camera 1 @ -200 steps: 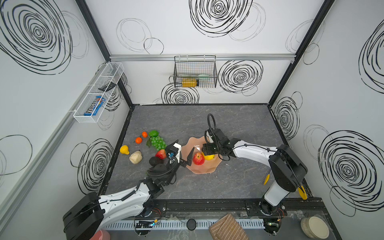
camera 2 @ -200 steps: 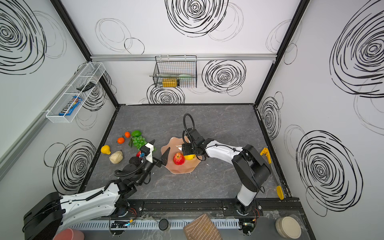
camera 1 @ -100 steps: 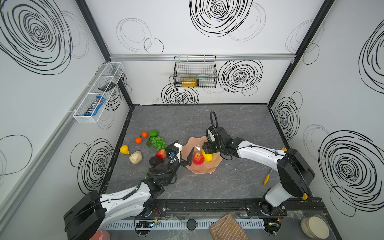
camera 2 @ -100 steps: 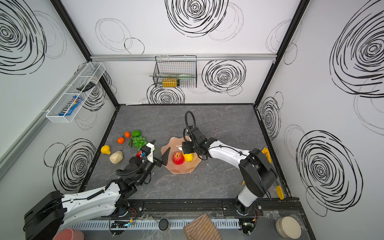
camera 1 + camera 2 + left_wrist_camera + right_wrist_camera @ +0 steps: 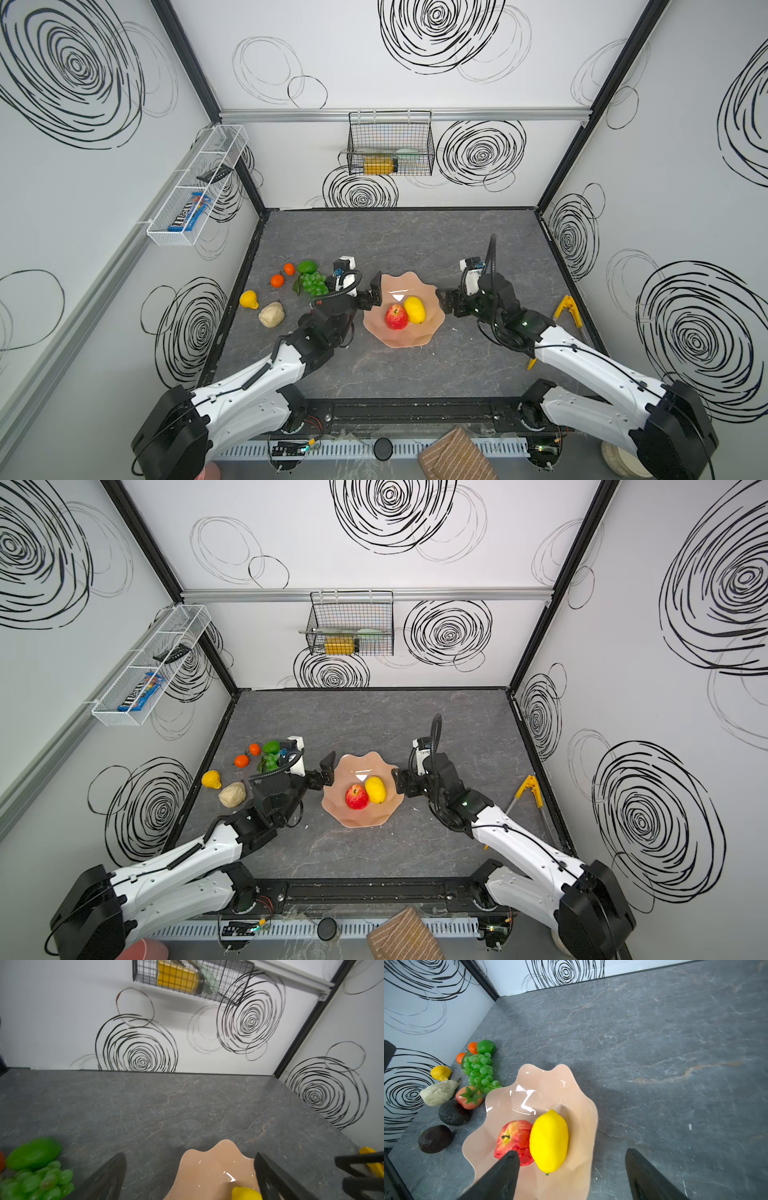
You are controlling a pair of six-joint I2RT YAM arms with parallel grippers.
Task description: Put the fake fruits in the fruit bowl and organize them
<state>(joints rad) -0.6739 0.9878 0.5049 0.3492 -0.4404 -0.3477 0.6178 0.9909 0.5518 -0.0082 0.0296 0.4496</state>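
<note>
though unseen overhead, tomato [image 5: 469, 1098] in wrist view

A lab robot cell: white panel walls [image 5: 353, 54] scribbled with black swirls, black frame posts [image 5: 619, 70], a grey tabletop [image 5: 399, 241], a wire basket [image 5: 390, 143] hung upper centre.

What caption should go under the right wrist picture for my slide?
Apple and lemon lie side by side in the wavy pink bowl; grapes and tomato wait on the table beside it.
</note>
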